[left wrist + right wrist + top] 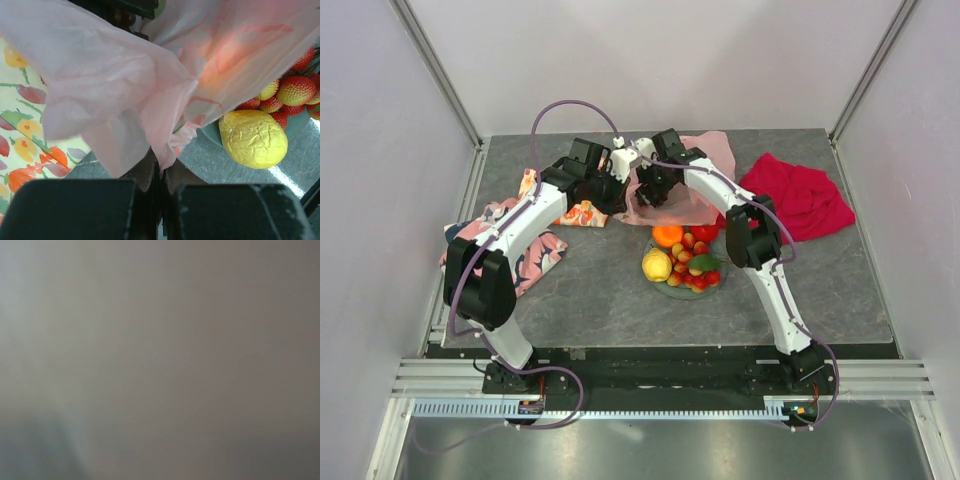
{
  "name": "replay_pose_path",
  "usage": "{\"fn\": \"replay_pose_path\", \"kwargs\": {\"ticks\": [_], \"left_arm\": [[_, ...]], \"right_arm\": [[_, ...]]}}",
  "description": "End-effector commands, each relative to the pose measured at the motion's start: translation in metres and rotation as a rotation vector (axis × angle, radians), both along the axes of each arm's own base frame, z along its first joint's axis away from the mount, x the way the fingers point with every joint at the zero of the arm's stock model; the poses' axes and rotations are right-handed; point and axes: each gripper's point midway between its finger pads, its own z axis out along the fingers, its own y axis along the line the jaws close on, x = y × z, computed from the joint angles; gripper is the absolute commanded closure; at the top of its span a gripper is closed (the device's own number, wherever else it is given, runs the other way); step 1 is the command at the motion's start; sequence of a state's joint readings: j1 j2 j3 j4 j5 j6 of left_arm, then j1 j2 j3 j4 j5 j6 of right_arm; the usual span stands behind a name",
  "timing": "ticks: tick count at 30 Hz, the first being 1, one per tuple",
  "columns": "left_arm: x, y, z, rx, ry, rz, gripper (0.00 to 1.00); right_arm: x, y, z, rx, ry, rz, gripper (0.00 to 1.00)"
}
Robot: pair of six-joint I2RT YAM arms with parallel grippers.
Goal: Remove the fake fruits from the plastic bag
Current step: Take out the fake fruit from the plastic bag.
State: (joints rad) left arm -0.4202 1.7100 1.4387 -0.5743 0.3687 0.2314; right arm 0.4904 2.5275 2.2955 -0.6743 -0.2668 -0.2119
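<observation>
The pale-pink plastic bag (pixel 688 200) lies crumpled at the back middle of the table. My left gripper (pixel 617 190) is shut on a fold of it; in the left wrist view the bag (pixel 125 75) hangs from my closed gripper (pixel 162 167). An orange-red shape (pixel 225 55) glows through the film. My right gripper (pixel 652 187) is at the bag's left edge; its own view is a grey blur. A yellow lemon (pixel 657 265), an orange (pixel 667 236), a red fruit (pixel 704 233) and small red pieces (pixel 692 270) lie on a grey-green plate (pixel 667 289).
A red cloth (pixel 798 195) lies at the back right. A pink-and-navy cloth (pixel 525 255) lies at the left, with a flower-printed cloth (pixel 582 212) (pixel 25 125) beside it, also under my left gripper. Walls enclose the table on three sides.
</observation>
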Motion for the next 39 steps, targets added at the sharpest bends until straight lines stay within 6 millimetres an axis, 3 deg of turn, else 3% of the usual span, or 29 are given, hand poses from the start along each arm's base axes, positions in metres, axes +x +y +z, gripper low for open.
{"fn": "replay_pose_path", "kwargs": {"ticks": [1, 5, 6, 9, 13, 15, 16, 18, 19, 24, 27, 29, 30, 31, 32, 34, 35, 38, 39], "left_arm": [[0.004, -0.006, 0.024, -0.056, -0.035, 0.007, 0.98], [0.011, -0.007, 0.025, -0.047, -0.049, 0.015, 0.98], [0.012, -0.007, 0.026, -0.045, -0.054, 0.014, 0.99], [0.017, -0.009, 0.026, -0.043, -0.056, 0.016, 0.99], [0.024, -0.010, 0.028, -0.040, -0.067, 0.023, 0.98], [0.029, -0.009, 0.034, -0.038, -0.089, 0.033, 0.98], [0.032, -0.009, 0.036, -0.037, -0.100, 0.036, 0.98], [0.034, -0.009, 0.037, -0.030, -0.109, 0.033, 0.98], [0.036, -0.009, 0.036, -0.030, -0.110, 0.032, 0.98], [0.039, -0.008, 0.025, -0.007, -0.102, 0.025, 0.99], [0.046, -0.005, 0.027, 0.006, -0.127, 0.055, 0.99], [0.054, 0.002, 0.030, 0.025, -0.150, 0.103, 0.98], [0.056, 0.004, 0.032, 0.030, -0.162, 0.113, 0.98], [0.057, 0.008, 0.028, 0.042, -0.160, 0.124, 0.98], [0.058, 0.010, 0.026, 0.050, -0.164, 0.134, 0.98], [0.061, 0.013, 0.013, 0.067, -0.141, 0.141, 0.98], [0.063, 0.017, 0.007, 0.090, -0.135, 0.157, 0.98], [0.074, 0.025, 0.003, 0.110, -0.134, 0.192, 0.98], [0.078, 0.028, 0.004, 0.105, -0.136, 0.201, 0.98]], "right_arm": [[0.008, -0.001, -0.011, -0.027, -0.008, -0.010, 0.18], [-0.002, -0.009, -0.013, -0.060, 0.017, 0.019, 0.47], [-0.003, -0.011, -0.012, -0.057, 0.023, 0.020, 0.60], [-0.008, -0.013, 0.003, -0.040, 0.020, 0.022, 0.68], [-0.011, -0.013, 0.057, 0.007, -0.050, 0.037, 0.71], [-0.018, -0.016, 0.074, 0.015, -0.063, 0.063, 0.72], [-0.024, -0.018, 0.093, 0.024, -0.081, 0.075, 0.72], [-0.032, -0.025, 0.101, 0.012, -0.087, 0.096, 0.73], [-0.037, -0.029, 0.117, 0.016, -0.106, 0.095, 0.74], [-0.034, -0.056, 0.139, 0.039, -0.126, 0.051, 0.78], [-0.036, -0.070, 0.128, 0.021, -0.093, 0.029, 0.78], [-0.032, -0.081, 0.150, 0.085, -0.094, 0.007, 0.81], [-0.030, -0.084, 0.176, 0.136, -0.150, -0.004, 0.81], [-0.030, -0.088, 0.178, 0.129, -0.181, 0.004, 0.85], [-0.038, -0.093, 0.161, 0.083, -0.172, 0.034, 0.86], [-0.045, -0.107, 0.164, 0.072, -0.156, 0.067, 0.96], [-0.044, -0.112, 0.192, 0.121, -0.186, 0.074, 0.98], [-0.031, -0.144, 0.248, 0.216, -0.313, 0.024, 1.00], [-0.028, -0.152, 0.254, 0.220, -0.333, 0.006, 1.00]]}}
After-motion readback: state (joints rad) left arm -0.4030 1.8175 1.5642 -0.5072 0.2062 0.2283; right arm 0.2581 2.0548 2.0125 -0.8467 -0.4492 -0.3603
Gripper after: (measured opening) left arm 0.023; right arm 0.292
